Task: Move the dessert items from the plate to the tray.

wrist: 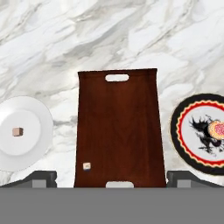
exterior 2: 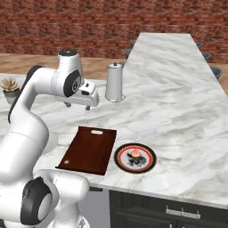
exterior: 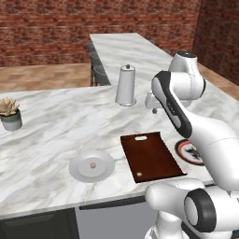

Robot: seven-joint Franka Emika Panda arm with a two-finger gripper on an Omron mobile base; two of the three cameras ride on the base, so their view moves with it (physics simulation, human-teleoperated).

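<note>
The gripper [wrist: 112, 178] hangs high over the counter with its fingers [wrist: 41, 177] spread wide and nothing between them. Straight beneath it lies the tray [wrist: 116, 127], slot handle at the end away from the tool.

Off to the gripper's left, beside the tray, sits the white plate [wrist: 30, 109] with a tan morsel [wrist: 17, 131] at its centre. To the gripper's right, also beside the tray, is a patterned plate [wrist: 177, 127] carrying the cupcake [wrist: 216, 129]. A small pale cube [wrist: 86, 166] already rests on the tray, near the corner closest to the tool.

The tan morsel looks light and stiff enough to pinch, but it is so small that the tips will likely have to come down almost to the plate and close squarely across two opposite flat faces, or it may squirt out sideways.

The cupcake should be soft on top. The frosting would probably smear or stick to the pads, so the better hold is low, across the dark wrapper, with a gentle squeeze. Its round, tapering sides could let it slip or tip if it is gripped too high.
</note>
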